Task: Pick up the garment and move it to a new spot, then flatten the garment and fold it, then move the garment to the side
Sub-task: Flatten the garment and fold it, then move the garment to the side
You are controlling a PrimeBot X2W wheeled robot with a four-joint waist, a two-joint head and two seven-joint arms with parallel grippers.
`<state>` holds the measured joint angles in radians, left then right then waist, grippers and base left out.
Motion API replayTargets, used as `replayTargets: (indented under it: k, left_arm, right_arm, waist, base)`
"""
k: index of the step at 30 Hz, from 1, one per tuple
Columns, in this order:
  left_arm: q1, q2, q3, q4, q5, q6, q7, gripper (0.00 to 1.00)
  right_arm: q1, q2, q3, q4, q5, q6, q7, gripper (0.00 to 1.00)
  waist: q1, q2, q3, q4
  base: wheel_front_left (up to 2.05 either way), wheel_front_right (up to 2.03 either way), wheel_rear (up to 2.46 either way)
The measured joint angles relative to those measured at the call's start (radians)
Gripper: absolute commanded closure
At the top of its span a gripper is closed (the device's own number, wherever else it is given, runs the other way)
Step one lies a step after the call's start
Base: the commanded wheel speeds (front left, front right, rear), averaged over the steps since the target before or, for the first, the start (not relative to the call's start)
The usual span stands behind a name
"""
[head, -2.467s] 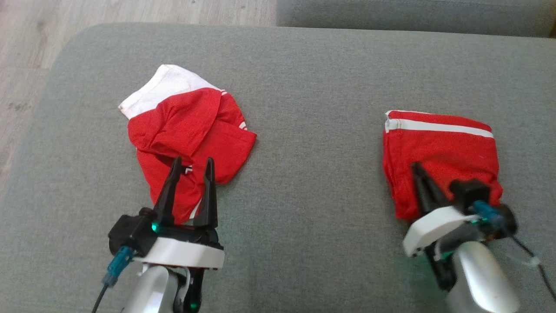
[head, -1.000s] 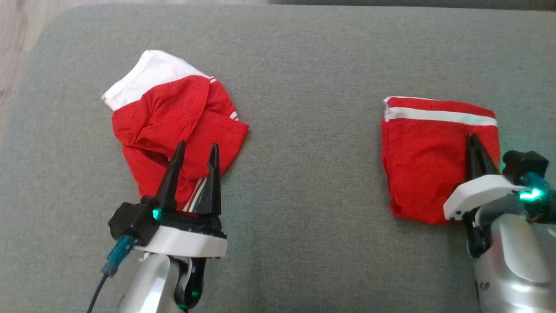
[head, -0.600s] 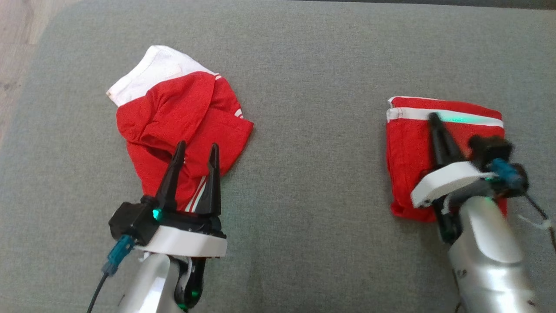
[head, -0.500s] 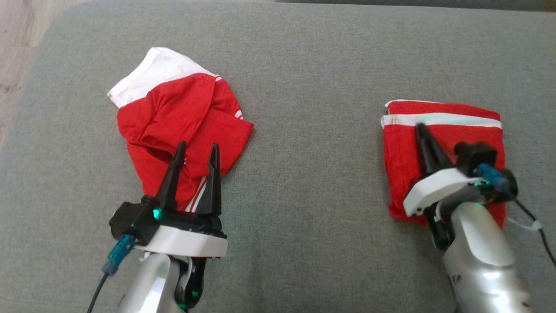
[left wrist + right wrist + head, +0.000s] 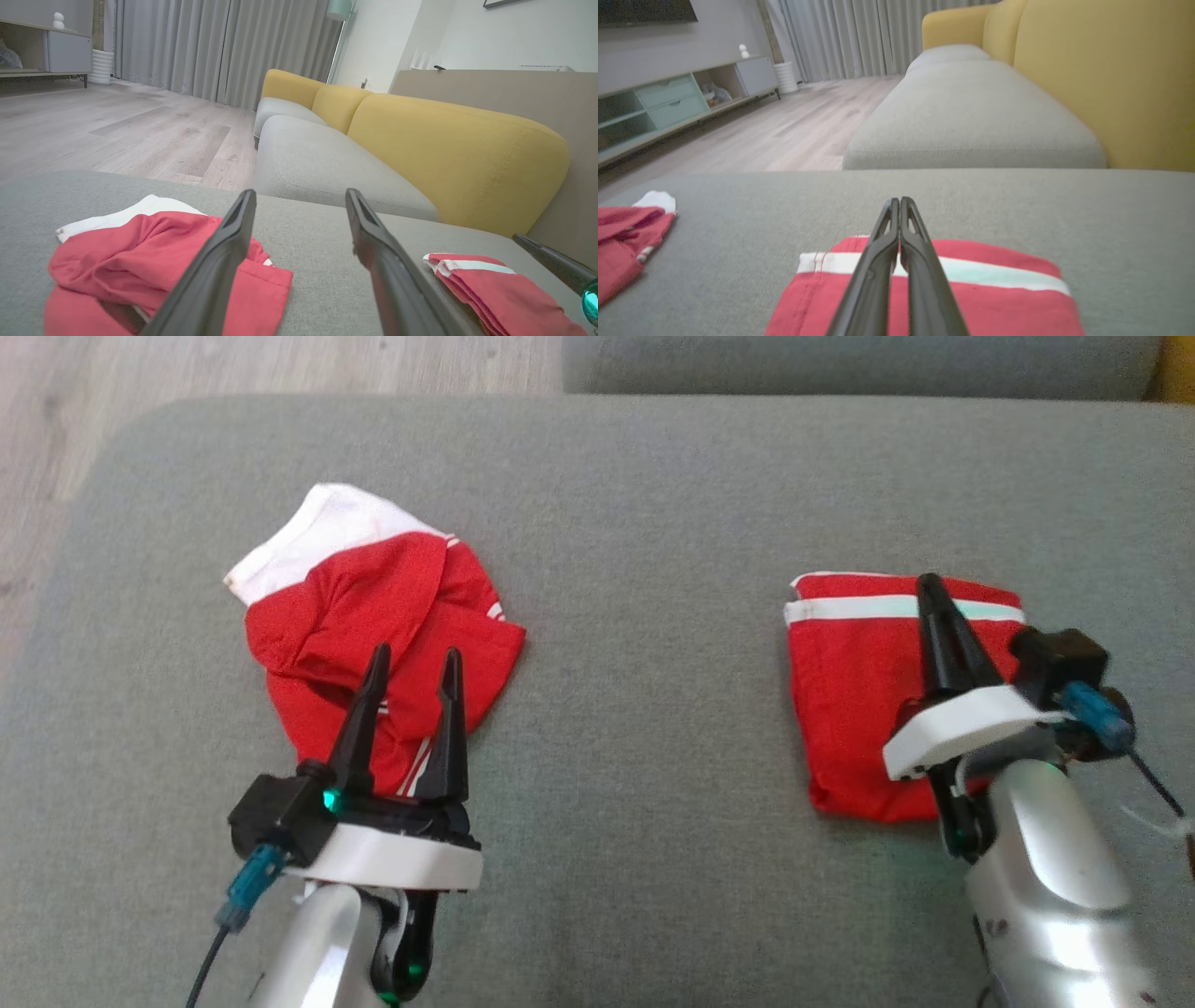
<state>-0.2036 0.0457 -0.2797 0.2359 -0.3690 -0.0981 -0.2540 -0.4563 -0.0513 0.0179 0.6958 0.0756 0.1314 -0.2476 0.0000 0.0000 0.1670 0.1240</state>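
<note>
The left hand (image 5: 414,653) sits at the lower left of the head view, its two dark fingers spread apart with nothing between them. Their tips lie over the near edge of the crumpled garment (image 5: 373,588), a red heap with a white band turned up at its upper left corner. In the left wrist view the same hand (image 5: 300,193) rises from the bottom edge, with the crumpled garment (image 5: 117,261) at the lower left.

The right hand (image 5: 929,583) stands at the right of the head view. In the right wrist view its fingers (image 5: 900,199) are pressed together with no cloth pinched between them. Their tips point across the white stripe of the folded garment (image 5: 1008,308). I cannot tell whether they touch the fabric. The folded garment (image 5: 850,709) is a flat red rectangle at the middle right of the head view, well apart from the crumpled one.

Both garments lie on a grey cushion (image 5: 653,616). A wooden floor (image 5: 233,364) shows at the upper left, and a yellow backrest (image 5: 444,154) fills the right of the left wrist view.
</note>
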Motion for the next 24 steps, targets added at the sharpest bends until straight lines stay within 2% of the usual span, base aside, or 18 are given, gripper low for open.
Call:
replayTargets:
  k: [1,2,3,4,15,19,24]
  left_arm:
    - [0.002,0.000,0.001,0.000,0.000,0.001,0.000,0.00]
    - [0.004,0.000,0.002,0.000,0.000,0.002,0.000,0.00]
    - [0.007,0.000,0.003,-0.001,-0.002,0.003,0.000,0.00]
    - [0.010,0.000,0.005,-0.001,-0.002,0.003,0.000,0.00]
    - [0.054,0.000,0.008,0.021,-0.002,0.019,0.000,0.00]
    - [0.072,0.000,0.016,0.024,0.001,0.019,0.000,0.00]
    - [0.084,0.000,0.018,0.043,0.022,0.020,0.000,0.00]
  right_arm:
    - [0.007,0.000,-0.006,-0.021,0.004,0.000,0.000,1.00]
    - [0.020,0.000,-0.014,-0.049,0.010,0.000,0.000,0.92]
    - [0.036,0.000,-0.024,-0.082,0.006,0.000,0.000,0.24]
    - [0.053,0.000,-0.032,-0.111,0.003,0.000,0.000,0.00]
    - [0.290,0.003,-0.091,-0.318,0.013,0.000,0.010,0.00]
    - [0.364,0.005,-0.092,-0.348,0.035,0.000,0.021,0.00]
    - [0.386,0.006,-0.094,-0.361,0.044,0.000,0.030,0.00]
  waist:
    - [0.0000,0.0000,-0.008,-0.004]
    - [0.0000,0.0000,-0.017,-0.008]
    - [-0.0001,0.0000,-0.025,-0.012]
    - [-0.0001,0.0000,-0.033,-0.016]
    - [-0.0002,0.0000,-0.108,-0.035]
    - [0.0000,0.0000,-0.115,-0.037]
    - [-0.0001,0.0000,-0.120,-0.042]
  base:
    - [0.00,0.00,0.00]
    - [0.00,0.00,0.00]
    - [0.00,0.00,0.00]
    - [0.00,0.00,0.00]
    - [0.00,0.00,0.00]
    - [0.00,0.00,0.00]
    - [0.00,0.00,0.00]
